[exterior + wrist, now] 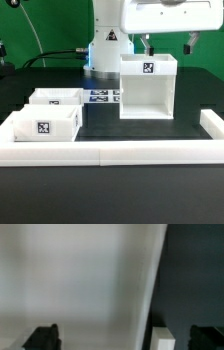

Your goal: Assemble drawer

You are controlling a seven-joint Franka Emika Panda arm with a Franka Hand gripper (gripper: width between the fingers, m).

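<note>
The white drawer case (148, 88) stands upright at the middle of the black table, a square tag on its top front edge. Two small white trays lie at the exterior view's left: one near the front with a tag (45, 123), one behind it (56, 98). My gripper (167, 45) hangs just above the case's top, open, its dark fingers spread narrower than the case. In the wrist view the gripper (123, 338) is open with nothing between the fingers. The case's white surface (80, 274) fills most of that view, and a white edge (165, 339) shows near one fingertip.
A low white border wall (110, 152) runs along the table's front and up the exterior view's right side (212, 125). The marker board (100, 97) lies flat between the trays and the case. The arm's base (105, 50) stands behind.
</note>
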